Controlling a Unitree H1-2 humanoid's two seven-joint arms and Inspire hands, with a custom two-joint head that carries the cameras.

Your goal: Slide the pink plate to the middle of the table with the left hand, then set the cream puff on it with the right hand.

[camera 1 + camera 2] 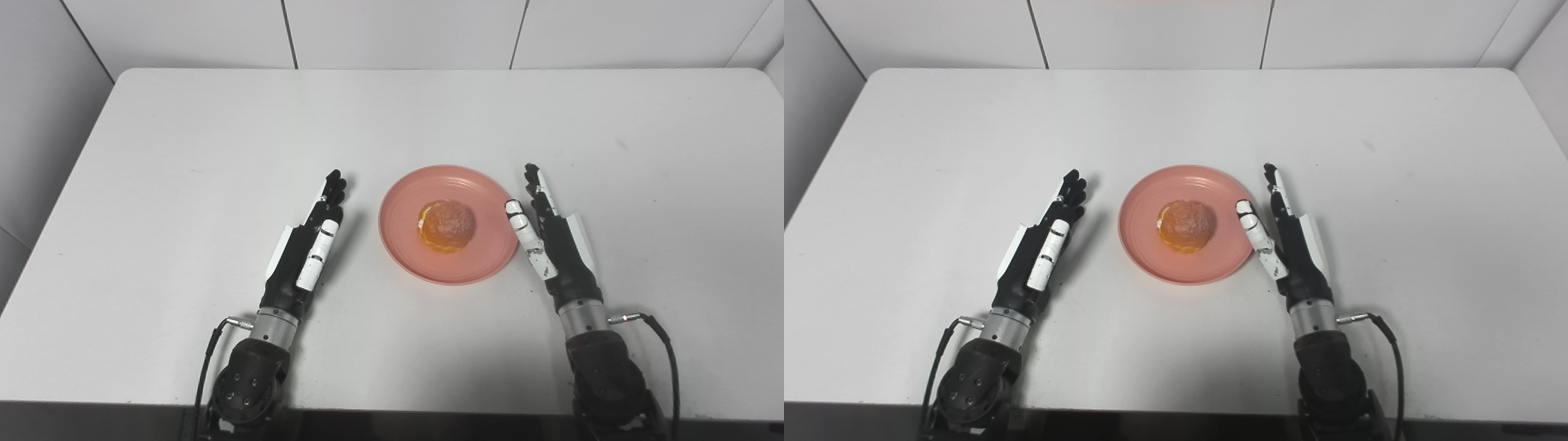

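We see the puff (1185, 225) sitting in the middle of the plate (1145, 245), at the centre of the counter (1176, 110). Left hand (1038, 251) lies flat, clear of the plate. Right hand (1289, 242) is empty, fingers (1277, 190) straight, thumb at the plate's rim.

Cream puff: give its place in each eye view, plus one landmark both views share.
Left eye view: cream puff sits right of picture centre, on the pink plate.
Right eye view: it sits near picture centre, on that plate.
Shared landmark: the right hand beside the plate's right rim.
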